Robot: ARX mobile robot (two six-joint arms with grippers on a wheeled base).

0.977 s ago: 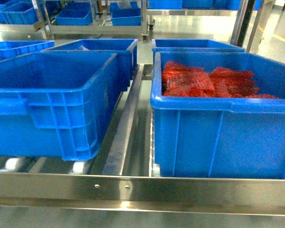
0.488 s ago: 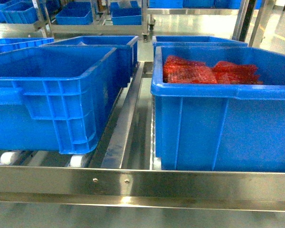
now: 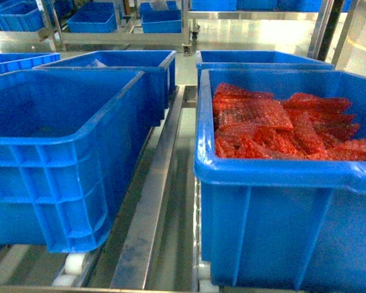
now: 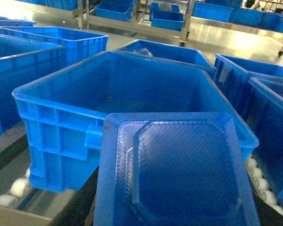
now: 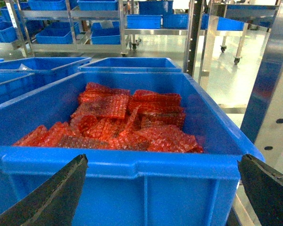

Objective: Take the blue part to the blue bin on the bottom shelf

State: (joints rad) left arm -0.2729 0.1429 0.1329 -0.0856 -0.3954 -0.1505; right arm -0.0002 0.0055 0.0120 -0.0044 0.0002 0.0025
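The blue part [image 4: 179,174], a flat blue piece with a raised rim, fills the lower left wrist view and hides my left gripper's fingers, which are shut on it. It hangs just in front of an empty blue bin [image 4: 122,89], the front left bin [image 3: 61,122] in the head view. This bin rests on the bottom shelf [image 3: 146,232], steel rails with white rollers [image 4: 19,188]. My right gripper [image 5: 162,159] is open, its dark fingers spread wide before the near wall of the right bin [image 5: 132,188]. Neither gripper shows in the head view.
The right bin [image 3: 280,213] holds red bubble-wrap bags [image 3: 274,125]. More blue bins [image 3: 128,61] stand behind both front bins and further left [image 4: 19,70]. A perforated steel upright [image 5: 278,94] rises at the right. Other racks with blue bins [image 3: 158,18] stand across the floor.
The head view has moved in closer to the two front bins. The front steel rail has slid out of the bottom of the frame.
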